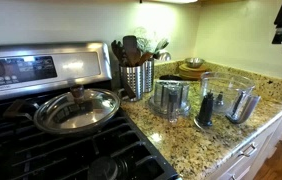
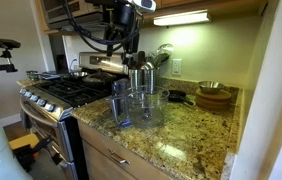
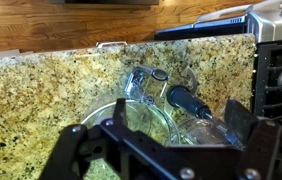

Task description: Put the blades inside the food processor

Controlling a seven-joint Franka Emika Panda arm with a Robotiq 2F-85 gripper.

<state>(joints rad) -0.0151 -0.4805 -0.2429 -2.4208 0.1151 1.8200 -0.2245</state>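
On the speckled counter (image 1: 181,135) beside the stove (image 1: 41,150), the blades (image 1: 206,106) stand up on their dark stalk, between the clear food processor bowl (image 1: 171,98) and another clear tub (image 1: 239,100). They are close to the bowl but not in it, so the job is not done yet. Up high hangs the gripper (image 3: 158,128), its two fingers (image 3: 73,145) spread wide with nothing between them. I think it is held that way so it can come down around the stalk. From the wrist view the blades (image 3: 186,100) sit a bit to the right of the middle of the fingers, so the arm would need to slide over and drop before it squeezes. The stalk looks thin and smooth, so a poor squeeze could tip it. A pan (image 1: 76,108) with a glass lid sits on the stove, and a pot of cooking tools (image 1: 136,75) stands behind, both out of the way.
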